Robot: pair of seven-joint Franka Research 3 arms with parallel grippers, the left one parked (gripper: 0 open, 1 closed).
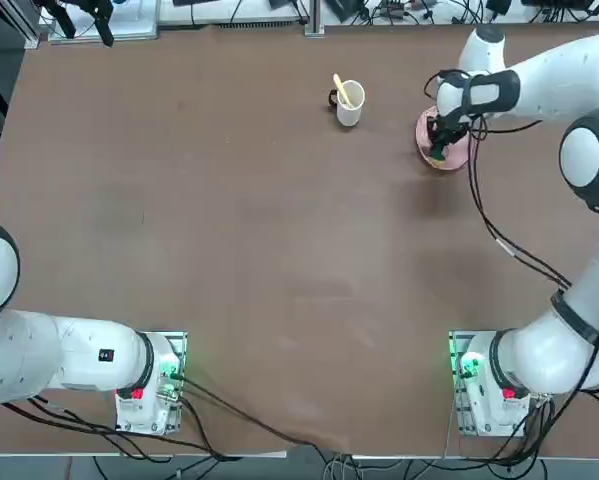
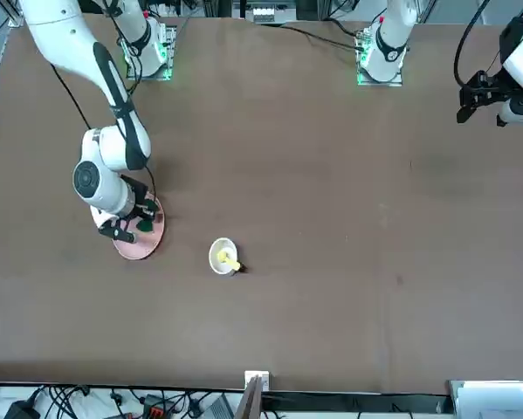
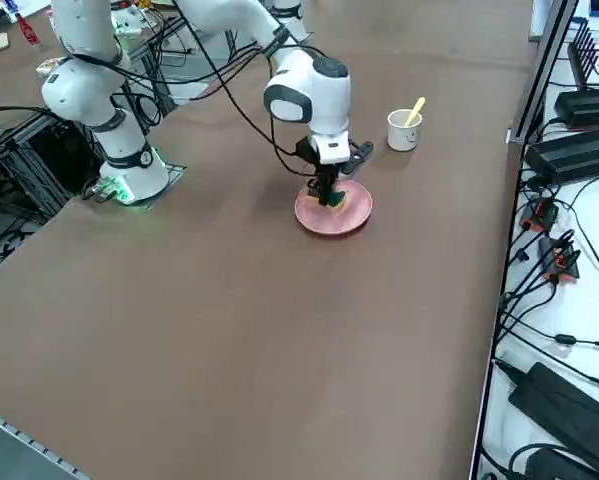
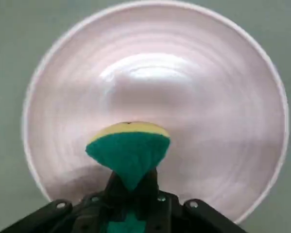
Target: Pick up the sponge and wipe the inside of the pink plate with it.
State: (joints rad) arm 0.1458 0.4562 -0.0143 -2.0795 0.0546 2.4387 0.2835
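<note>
The pink plate [image 4: 208, 97] lies on the brown table, at the far right in the top view [image 1: 451, 156]. My right gripper [image 4: 129, 194] is shut on the sponge [image 4: 128, 153], green with a yellow layer, squeezed between the fingers. The sponge hangs over the inside of the plate, near one side of its floor. In the right side view the gripper [image 3: 329, 195] points straight down into the plate [image 3: 351, 215] with the sponge [image 3: 334, 201] at its tip. The front view shows the plate [image 2: 143, 243] under the gripper [image 2: 135, 223]. Whether the sponge touches the plate is unclear.
A white mug [image 1: 350, 103] with a yellow utensil stands left of the plate in the top view, about a plate's width away. Cables hang from the right arm [image 1: 499, 235] over the table. Boxes and cables crowd the shelf [image 3: 569, 200] past the table's right edge.
</note>
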